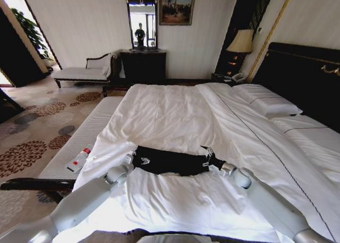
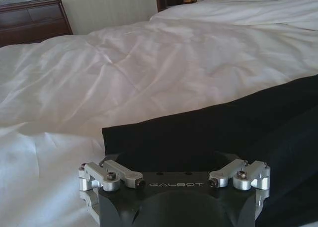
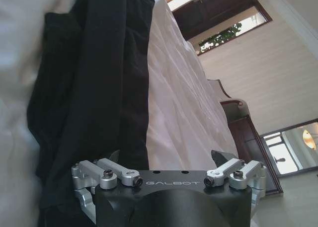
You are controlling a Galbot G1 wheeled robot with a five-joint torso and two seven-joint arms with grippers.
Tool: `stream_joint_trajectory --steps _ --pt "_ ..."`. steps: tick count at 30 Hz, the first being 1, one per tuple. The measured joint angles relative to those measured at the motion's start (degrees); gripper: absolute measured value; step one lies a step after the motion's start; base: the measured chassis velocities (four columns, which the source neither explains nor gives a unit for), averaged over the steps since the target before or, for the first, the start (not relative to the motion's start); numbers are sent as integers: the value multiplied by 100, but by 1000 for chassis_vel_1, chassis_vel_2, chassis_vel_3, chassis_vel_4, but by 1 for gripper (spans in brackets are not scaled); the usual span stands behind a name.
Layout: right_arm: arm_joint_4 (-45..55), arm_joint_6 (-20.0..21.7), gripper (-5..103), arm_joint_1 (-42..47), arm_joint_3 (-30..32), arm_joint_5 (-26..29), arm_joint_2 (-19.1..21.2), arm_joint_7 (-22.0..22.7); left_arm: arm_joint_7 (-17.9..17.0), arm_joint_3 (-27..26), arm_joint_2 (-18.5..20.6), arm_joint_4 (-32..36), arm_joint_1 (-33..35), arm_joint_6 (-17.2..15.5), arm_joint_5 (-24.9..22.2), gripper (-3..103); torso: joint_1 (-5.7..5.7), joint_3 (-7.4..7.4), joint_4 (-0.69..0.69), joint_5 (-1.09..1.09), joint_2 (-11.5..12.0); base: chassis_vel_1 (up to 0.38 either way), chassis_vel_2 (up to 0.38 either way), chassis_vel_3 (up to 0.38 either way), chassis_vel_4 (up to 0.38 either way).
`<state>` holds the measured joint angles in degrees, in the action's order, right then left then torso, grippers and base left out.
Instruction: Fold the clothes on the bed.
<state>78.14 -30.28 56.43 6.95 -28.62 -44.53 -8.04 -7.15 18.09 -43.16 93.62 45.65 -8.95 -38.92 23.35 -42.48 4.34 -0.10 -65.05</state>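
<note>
On the bed, both grippers are open at the black T-shirt; bench alongside.

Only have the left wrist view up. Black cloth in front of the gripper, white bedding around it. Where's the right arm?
Observer: In the head view the right gripper is at the shirt's far end, on the robot's right.
Operator: What shape is the shirt in?
Observer: It's a narrow band lying across the bed near the edge closest to the robot. It runs from the left gripper to the right one.
Operator: Anything else nearby?
Observer: A white bottle with a red cap is lying on the bench to the robot's left, off the bed and apart from the shirt.
</note>
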Motion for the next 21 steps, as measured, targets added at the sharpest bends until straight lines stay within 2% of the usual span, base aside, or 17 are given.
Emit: stream_joint_trajectory --steps 2,5,13,15,19,21 --pt "50 -16 100 36 10 -26 22 -5 10 -18 47 51 49 8 7 100 0 0 0 0 0 0 0 0 0" --pt "436 -65 100 306 90 -87 198 -23 52 -223 387 508 450 75 28 100 0 0 0 -1 0 0 0 0 0" --pt "1001 -153 100 855 277 -243 495 -37 93 -696 716 1051 1078 133 85 100 0 0 1 1 0 0 0 0 0" --pt "1332 -162 100 1143 395 -218 653 -51 181 -1080 826 1268 1529 168 144 100 -1 0 4 -1 0 0 0 0 0" --pt "1363 -65 100 949 423 -39 607 28 228 -1452 818 1336 1913 233 241 100 -2 1 1 0 -1 0 0 0 0" --pt "1116 -15 100 568 339 -30 497 116 221 -1575 812 1462 2025 238 178 100 -1 0 -6 -2 -1 0 0 0 0"
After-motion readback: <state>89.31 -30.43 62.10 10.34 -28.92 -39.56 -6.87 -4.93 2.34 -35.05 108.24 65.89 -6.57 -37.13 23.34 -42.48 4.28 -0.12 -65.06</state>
